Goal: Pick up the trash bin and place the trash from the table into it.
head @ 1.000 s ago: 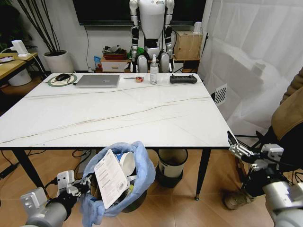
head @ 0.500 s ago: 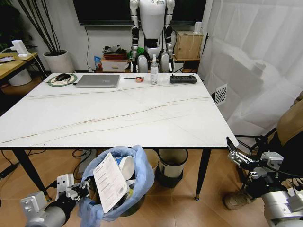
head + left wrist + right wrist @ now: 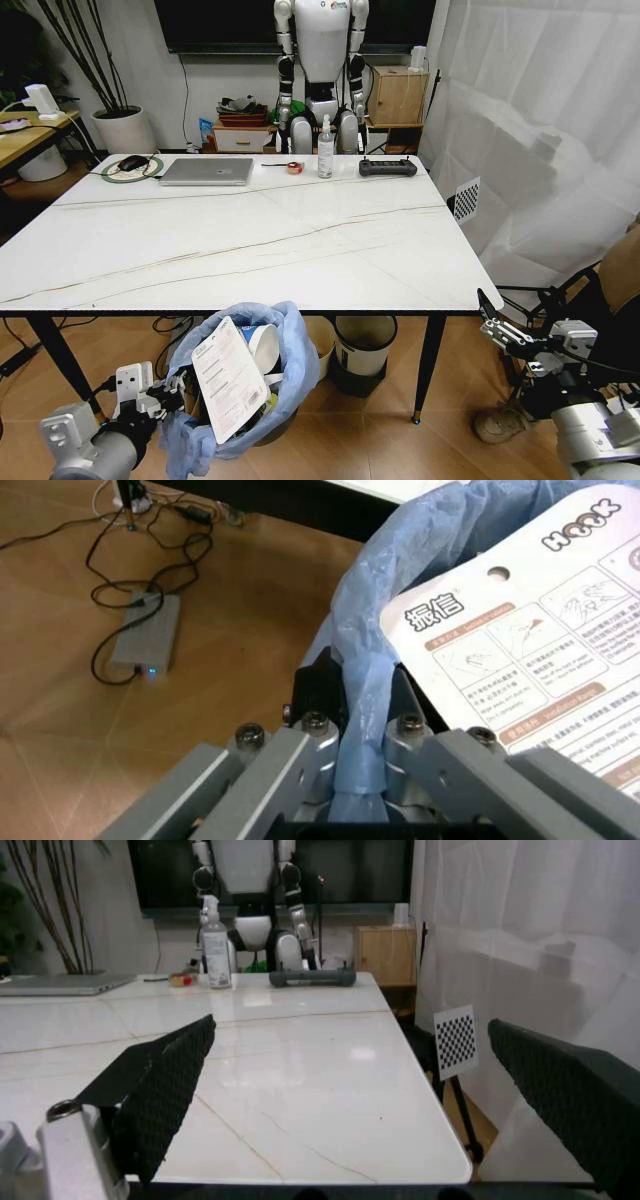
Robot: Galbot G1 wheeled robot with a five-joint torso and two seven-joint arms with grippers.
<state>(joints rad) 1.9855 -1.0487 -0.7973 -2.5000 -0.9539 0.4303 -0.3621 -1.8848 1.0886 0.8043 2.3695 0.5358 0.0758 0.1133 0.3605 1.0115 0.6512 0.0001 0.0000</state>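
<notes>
two grippers are ours: our left gripper (image 3: 170, 398) clamps the blue bag rim of the trash bin (image 3: 245, 385), held low in front of the table (image 3: 250, 240), a flat packet (image 3: 229, 380) and paper cup (image 3: 264, 345) inside; our right gripper (image 3: 510, 330) hangs with fingers apart beside the table's right corner.

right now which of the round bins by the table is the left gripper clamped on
The small dark trash bin lined with a crinkly light-blue bag; the left gripper pinches that bag at its rim. The other round bin, cream with a dark inside, stands untouched under the table.
</notes>
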